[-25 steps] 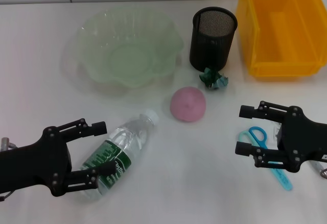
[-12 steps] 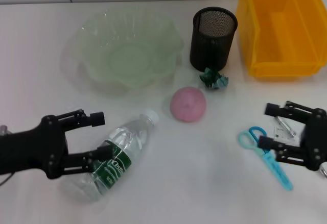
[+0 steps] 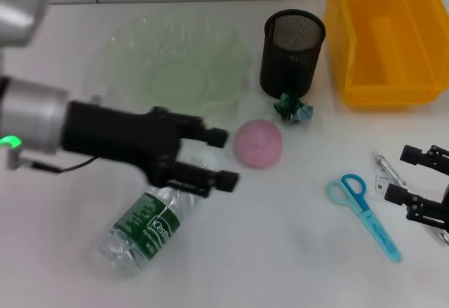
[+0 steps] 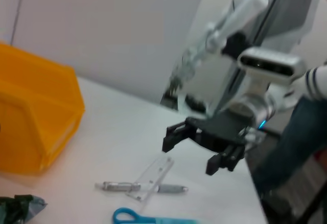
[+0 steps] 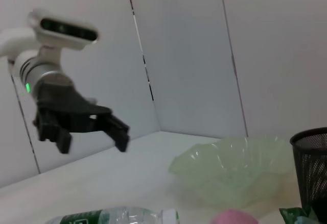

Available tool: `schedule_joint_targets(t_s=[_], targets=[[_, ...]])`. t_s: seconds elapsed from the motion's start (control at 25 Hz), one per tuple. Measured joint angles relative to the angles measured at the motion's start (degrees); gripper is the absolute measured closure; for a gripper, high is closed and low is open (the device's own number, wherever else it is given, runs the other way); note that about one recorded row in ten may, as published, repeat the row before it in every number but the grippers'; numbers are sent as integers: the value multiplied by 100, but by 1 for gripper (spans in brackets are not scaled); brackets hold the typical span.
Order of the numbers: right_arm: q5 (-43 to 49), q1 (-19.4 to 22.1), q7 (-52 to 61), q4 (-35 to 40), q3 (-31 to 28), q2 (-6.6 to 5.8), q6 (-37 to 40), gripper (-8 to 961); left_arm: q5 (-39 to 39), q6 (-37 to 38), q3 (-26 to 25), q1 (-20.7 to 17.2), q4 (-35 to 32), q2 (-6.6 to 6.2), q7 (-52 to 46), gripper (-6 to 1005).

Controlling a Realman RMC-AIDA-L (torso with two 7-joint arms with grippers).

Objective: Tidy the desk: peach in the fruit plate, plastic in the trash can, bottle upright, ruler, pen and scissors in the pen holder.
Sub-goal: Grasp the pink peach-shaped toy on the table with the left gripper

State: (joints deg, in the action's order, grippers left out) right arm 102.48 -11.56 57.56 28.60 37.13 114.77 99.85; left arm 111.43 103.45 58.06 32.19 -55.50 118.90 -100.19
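A clear bottle with a green label lies on its side at the front left; it also shows in the right wrist view. My left gripper is open, empty and high above the bottle's cap end, just left of the pink peach. My right gripper is open and empty at the right edge, beside the pen, the clear ruler and the blue scissors. The crumpled green plastic lies in front of the black mesh pen holder. The green fruit plate is at the back left.
A yellow bin stands at the back right. The white table reaches a tiled wall behind. In the left wrist view the right gripper hovers over the table's far edge past the pen.
My left arm has swung up and to the right, from beside the bottle's body to high above its cap end near the peach. My right gripper has drawn back to the right edge.
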Motion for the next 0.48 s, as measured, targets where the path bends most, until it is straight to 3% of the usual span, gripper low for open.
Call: schedule_joint_targets(t_s=[0.12, 0.16, 0.28, 0.32, 0.48], targets=[[0, 6, 0, -16, -3, 1, -25, 181, 47, -914, 1068, 307, -333, 5, -596, 201], [0, 7, 0, -17, -4, 1, -28, 181, 115, -1423, 1628, 395, -603, 5, -882, 202], [0, 4, 0, -16, -4, 0, -28, 181, 181, -1760, 1958, 417, -817, 10, -1025, 205], [0, 2, 0, -17, -5, -3, -28, 181, 251, -2228, 2451, 412, -1120, 19, -1169, 206], [0, -21, 0, -16, -5, -4, -74, 181, 375, -3335, 3546, 345, -1357, 23, -1207, 210]])
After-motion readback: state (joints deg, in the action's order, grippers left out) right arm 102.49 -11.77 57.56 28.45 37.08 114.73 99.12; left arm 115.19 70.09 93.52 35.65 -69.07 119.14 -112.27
